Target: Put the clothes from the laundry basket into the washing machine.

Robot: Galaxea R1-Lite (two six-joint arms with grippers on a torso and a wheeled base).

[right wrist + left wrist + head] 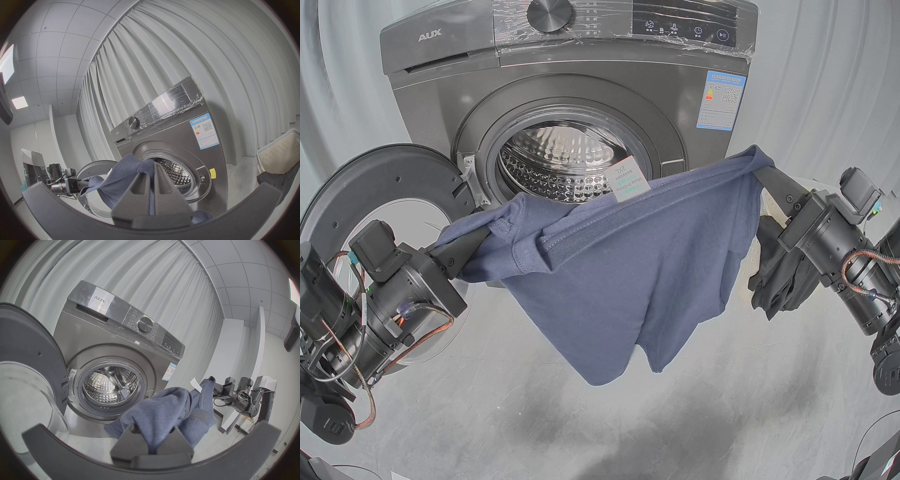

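Okay, both arms held one blue T-shirt (pixel 612 269) spread in the air just in front of the washing machine (pixel 569 94). The left gripper (pixel 480 239) was clamped shut on one bunched end of the cloth, and the right gripper (pixel 765 172) was pinched tight on the other end, held higher. The shirt sagged between them, its hem hanging well below the drum (pixel 562 162) opening, with a white tag (pixel 628 179) sticking up at the top edge. The door (pixel 381 181) stood swung wide open beside the left arm.

A dark garment (pixel 778 275) hung over the laundry basket (pixel 281 150) near the right arm, so more clothes looked left to load.

Step judged: feeding the shirt into the drum. To do it well, the grippers probably needed to close the gap between them, so the cloth bunched narrower than the opening, then lift and push deep inside before letting go. Otherwise the low hem likely snagged on the rim or spilled back out. The left arm had to keep off the door.
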